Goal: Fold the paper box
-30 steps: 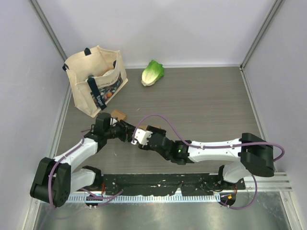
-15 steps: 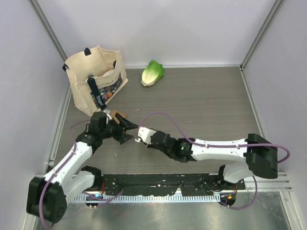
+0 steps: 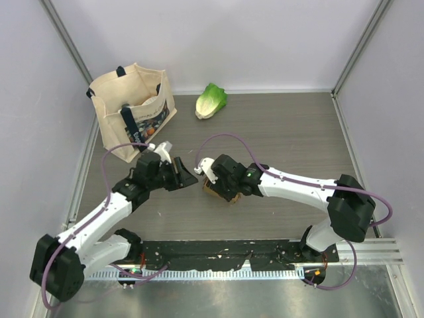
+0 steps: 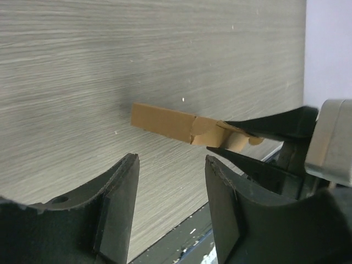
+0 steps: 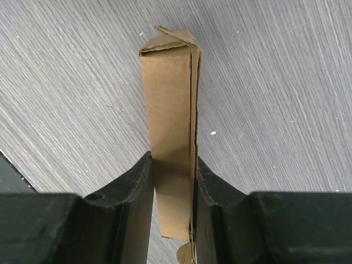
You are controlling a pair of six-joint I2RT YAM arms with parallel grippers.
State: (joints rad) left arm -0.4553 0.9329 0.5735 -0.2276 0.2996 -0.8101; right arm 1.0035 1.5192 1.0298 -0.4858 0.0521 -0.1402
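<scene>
The paper box (image 5: 168,99) is a flattened brown cardboard sleeve. My right gripper (image 5: 172,165) is shut on it, both pads pressing its sides, just above the wood-grain table. In the top view the box (image 3: 214,192) sits under the right gripper (image 3: 213,182), near the table's middle. My left gripper (image 3: 189,177) is open and empty, just left of the box and pointing at it. In the left wrist view the left gripper (image 4: 171,160) has its jaws wide apart. The box (image 4: 164,121) lies beyond them, held at its right end by the right gripper's fingers (image 4: 269,125).
A cream tote bag (image 3: 132,112) with items inside stands at the back left. A green lettuce (image 3: 211,101) lies at the back centre. A black mounting rail (image 3: 265,252) runs along the near edge. Grey walls close in both sides.
The box was near the table's middle, between the two grippers. It is now farther right and nearer, in the right gripper. The left gripper has stayed about where it was, open.
</scene>
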